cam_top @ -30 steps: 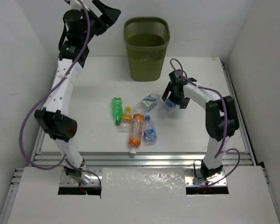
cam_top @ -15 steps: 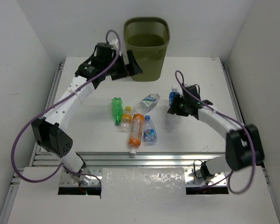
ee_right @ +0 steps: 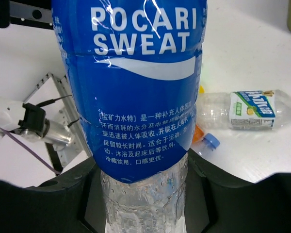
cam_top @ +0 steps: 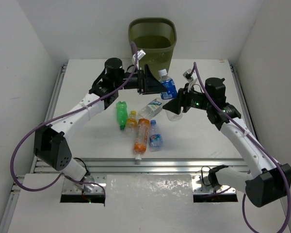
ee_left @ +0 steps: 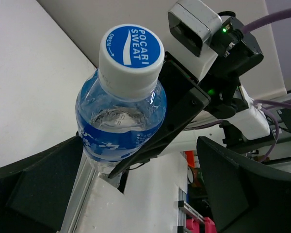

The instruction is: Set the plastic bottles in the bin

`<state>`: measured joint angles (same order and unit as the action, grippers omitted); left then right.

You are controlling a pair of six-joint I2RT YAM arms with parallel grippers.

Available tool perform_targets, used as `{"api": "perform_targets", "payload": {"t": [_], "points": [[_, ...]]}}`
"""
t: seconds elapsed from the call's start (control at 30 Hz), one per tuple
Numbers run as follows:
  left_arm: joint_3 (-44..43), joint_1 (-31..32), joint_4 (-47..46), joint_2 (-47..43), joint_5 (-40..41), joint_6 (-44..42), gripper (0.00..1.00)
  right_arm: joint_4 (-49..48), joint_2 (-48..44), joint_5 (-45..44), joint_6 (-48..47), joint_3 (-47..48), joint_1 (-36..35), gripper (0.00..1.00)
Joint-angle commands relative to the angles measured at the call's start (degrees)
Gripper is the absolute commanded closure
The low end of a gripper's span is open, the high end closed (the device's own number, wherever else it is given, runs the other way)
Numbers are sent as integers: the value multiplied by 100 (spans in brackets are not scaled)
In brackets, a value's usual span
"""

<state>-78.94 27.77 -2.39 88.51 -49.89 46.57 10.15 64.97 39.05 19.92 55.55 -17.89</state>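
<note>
Pocari bottle (cam_top: 168, 88), clear with a blue label and a white cap, was held up above the table (cam_top: 87, 97), cap uppermost and leaning a little. It was in front of the bin (cam_top: 145, 63), not over it. The right gripper (cam_top: 172, 106) was clamped on the bottle's clear lower part; in the right wrist view its fingers (ee_right: 89, 194) pressed in on both sides below the label.

The left gripper (cam_top: 154, 85) reached in from the left, just beside the same bottle. In the left wrist view its fingers (ee_left: 39, 187) were spread wide, with the bottle (ee_left: 120, 121) between them. They were not closed on it.

Five more bottles lay on their sides near the middle of the table, below both grippers. They were a green bottle (cam_top: 121, 114), a small orange bottle (cam_top: 131, 122) just beside it, a long orange bottle (cam_top: 141, 136), a blue-label bottle (cam_top: 155, 137) and a white-label bottle (cam_top: 153, 107). The bin stood upright at the far edge of the table.
</note>
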Motion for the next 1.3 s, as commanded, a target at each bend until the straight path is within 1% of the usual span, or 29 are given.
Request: {"api": "perform_targets", "payload": {"t": [0.0,0.07,0.13,0.17,0.23,0.27,0.3,0.37,0.4,0.43,0.47,0.5,0.53,0.57,0.6,0.63,0.67,0.7,0.8,0.83,0.9,0.93,0.97,1.0,1.07,1.17,1.2,1.23,1.27], "points": [[150,35,-1351,-290,-487,503,0,-110,86,288,82,412,-22,83],[212,71,-1325,-334,-400,407,0,-136,130,365,222,457,-22,83],[221,79,-1211,-352,-250,292,0,-390,148,752,310,475,-39,82],[212,88,-1150,-343,-136,231,1,-548,121,1128,397,440,-57,81],[116,115,-966,-247,22,117,6,-690,77,1298,416,492,-100,80],[-67,132,-660,-194,206,-58,7,-681,95,1490,416,535,-101,79],[-182,150,-553,-46,260,-138,8,-586,121,1553,416,666,-109,78],[-533,237,-621,78,278,-157,14,-506,217,1632,425,755,-109,77],[-674,281,-674,218,269,-139,44,-453,227,1571,425,799,-109,76],[-1076,360,-631,315,252,-156,73,-409,209,1466,433,817,-109,59],[-1332,404,-500,412,278,-200,92,-339,183,1300,451,826,-109,59],[-1552,413,-377,595,321,-261,100,-208,148,1081,451,852,-101,29],[-1763,414,-254,658,409,-332,100,-128,95,478,434,861,-101,2],[-2166,405,156,694,871,-646,100,-41,-1,116,434,861,-101,1],[-2379,405,482,764,1197,-858,100,178,-71,-236,399,835,-92,1],[-2877,405,729,808,1566,-1042,100,311,-142,-1162,355,817,-92,1],[-3151,405,1114,852,2362,-1401,100,460,-308,-1754,381,782,-92,1],[-3650,379,1231,983,3048,-1561,100,809,-388,-3013,468,704,-74,1],[-4382,282,1452,1378,3949,-1940,100,1628,-625,-4700,749,606,-31,1],[-4837,256,1487,1510,4543,-2132,100,1787,-652,-5235,837,589,-22,1],[-5166,186,1418,1853,5144,-2370,100,2113,-722,-5381,864,527,-4,1],[-5297,150,1173,1959,5721,-2572,100,2148,-757,-5251,882,492,-4,1],[-5281,124,945,2134,5945,-2661,100,2175,-810,-5136,908,396,-4,1],[-5203,-7,455,2231,6182,-2836,100,2175,-915,-5022,995,343,5,1],[-5237,-131,-56,2660,6429,-2855,87,2166,-1021,-4627,1075,220,5,1],[-6095,-517,-401,3574,6483,-2706,80,2184,-1179,-4197,1207,88,-4,1],[-6220,-570,-689,3759,6457,-2584,64,2167,-1232,-4090,1233,62,5,1],[-6335,-623,-823,4101,6431,-2548,55,2166,-1250,-3994,1216,35,-4,1],[-6484,-641,-894,4252,6474,-2556,41,2210,-1250,-3932,1216,35,-4,1]]}}
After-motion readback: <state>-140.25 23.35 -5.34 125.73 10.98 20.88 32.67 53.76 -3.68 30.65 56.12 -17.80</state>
